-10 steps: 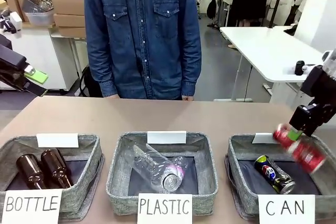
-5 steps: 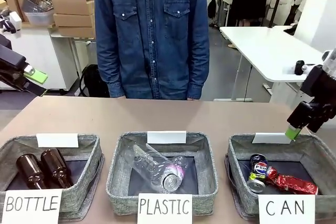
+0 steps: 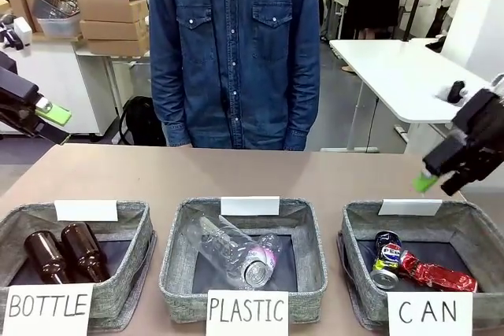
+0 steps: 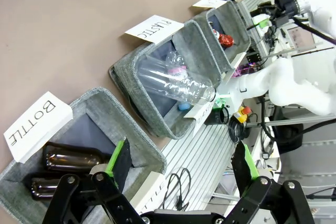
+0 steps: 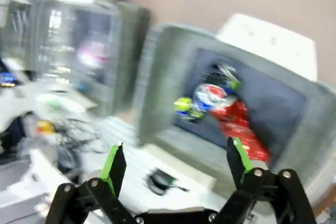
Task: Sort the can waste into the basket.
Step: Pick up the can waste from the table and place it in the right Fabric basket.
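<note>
The grey basket (image 3: 472,222) with the "CAN" card stands at the front right. A dark blue Pepsi can (image 3: 386,257) and a crushed red can (image 3: 437,275) lie side by side on its dark base. In the blurred right wrist view the same blue can (image 5: 206,98) and red can (image 5: 241,129) lie in the basket (image 5: 168,77). My right gripper (image 3: 441,177) hangs open and empty above the basket's far right corner. My left gripper (image 3: 49,116) is open at the far left, high over the table; the left wrist view shows its fingers (image 4: 118,161) spread with nothing between them.
A "PLASTIC" basket (image 3: 181,261) in the middle holds a clear bottle (image 3: 236,251). The "BOTTLE" basket (image 3: 134,234) at the left holds two brown glass bottles (image 3: 63,253). A person in a denim shirt (image 3: 232,45) stands at the far edge. Bare brown tabletop (image 3: 236,175) lies behind the baskets.
My right gripper opened and let the red can drop into the "CAN" basket, where it now lies beside the blue can, which shifted. The gripper then rose and drew back. The person stepped slightly right.
</note>
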